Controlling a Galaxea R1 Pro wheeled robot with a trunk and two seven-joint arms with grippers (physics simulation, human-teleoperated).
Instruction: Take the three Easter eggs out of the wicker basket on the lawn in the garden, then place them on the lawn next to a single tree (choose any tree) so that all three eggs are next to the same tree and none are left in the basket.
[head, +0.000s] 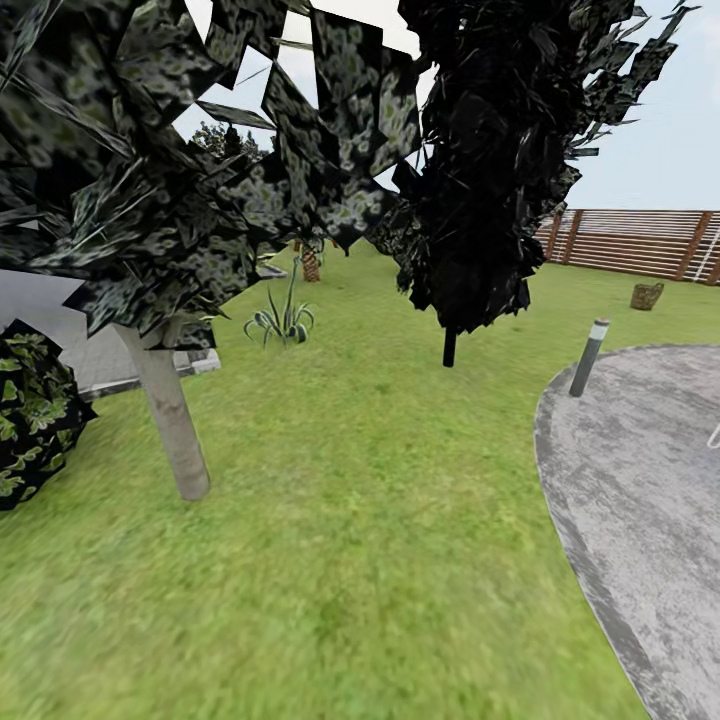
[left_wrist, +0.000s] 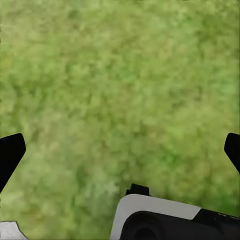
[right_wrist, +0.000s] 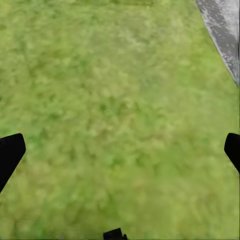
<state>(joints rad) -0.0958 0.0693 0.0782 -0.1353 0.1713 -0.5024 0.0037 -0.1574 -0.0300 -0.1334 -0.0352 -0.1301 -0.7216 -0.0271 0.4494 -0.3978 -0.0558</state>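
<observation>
Left gripper (left_wrist: 120, 150): fingers at the two far edges of its wrist view, spread wide, nothing between them, just lawn (left_wrist: 115, 85) below. Right gripper (right_wrist: 120, 150): same, spread wide, empty, over grass, with a sliver of grey patio (right_wrist: 222, 30) in one corner.

Head view, big to small: lawn (head: 350, 520) covers most of the ground (mottled green). Grey round patio (head: 640, 500) at the right edge. Tree (head: 165, 410) near left, pale bare trunk standing in the grass, jagged speckled leaves overhead. Black tree (head: 490, 150) in the middle distance, thin dark stem. Brown slatted fence (head: 640, 243) far right. Speckled bush (head: 30, 420) at the left edge, just beside the tree. Grey post lamp (head: 589, 357) at the patio rim. Spiky plant (head: 283, 322) behind the tree. Basket (head: 647, 296) far off by the fence, on the grass, well apart from the tree; too small to tell whether there are eggs in it.
</observation>
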